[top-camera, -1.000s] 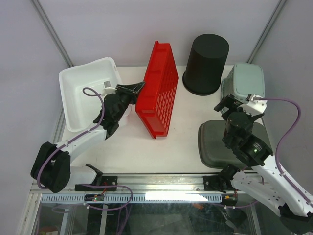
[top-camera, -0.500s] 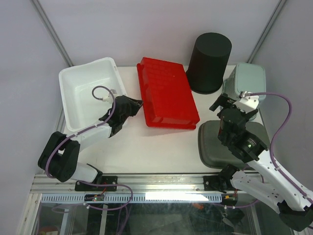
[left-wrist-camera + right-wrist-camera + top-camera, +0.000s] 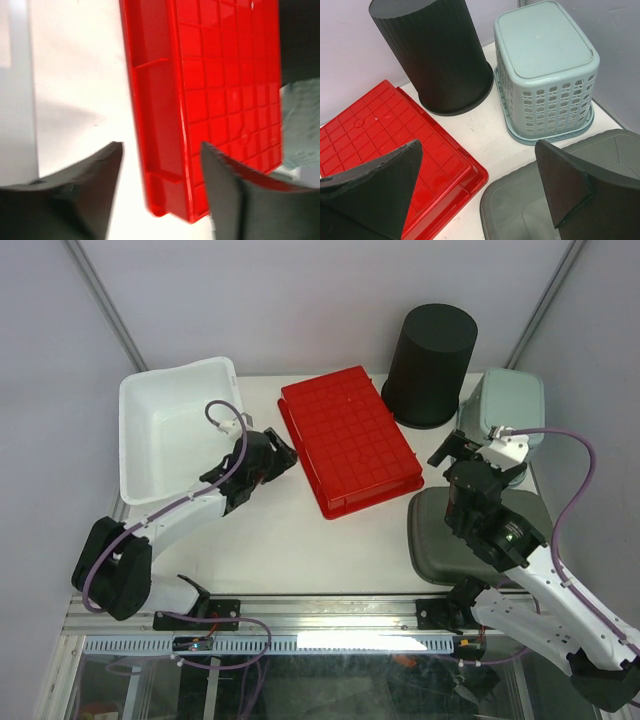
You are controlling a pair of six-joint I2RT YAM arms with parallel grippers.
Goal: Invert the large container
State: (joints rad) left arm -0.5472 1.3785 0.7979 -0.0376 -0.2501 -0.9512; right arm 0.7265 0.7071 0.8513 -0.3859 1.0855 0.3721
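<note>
The large red container (image 3: pixel 350 440) lies bottom up on the table, its gridded underside facing the camera; it also shows in the left wrist view (image 3: pixel 225 90) and the right wrist view (image 3: pixel 380 130). My left gripper (image 3: pixel 283 455) is at its left rim, open. In its wrist view the left gripper (image 3: pixel 161 147) has one finger on each side of the container's near corner, neither pressing on it. My right gripper (image 3: pixel 455 450) hovers open and holds nothing to the right of the container, seen wide apart in its own view (image 3: pixel 477 145).
A white tub (image 3: pixel 170 430) stands upright at the left. A black bin (image 3: pixel 430 365) and a pale green basket (image 3: pixel 505 410) sit upside down at the back right. A grey container (image 3: pixel 450 535) lies upside down under the right arm.
The red container went from standing on its edge to lying flat, bottom up. My left gripper let go of its rim and opened. The right gripper stayed open.
</note>
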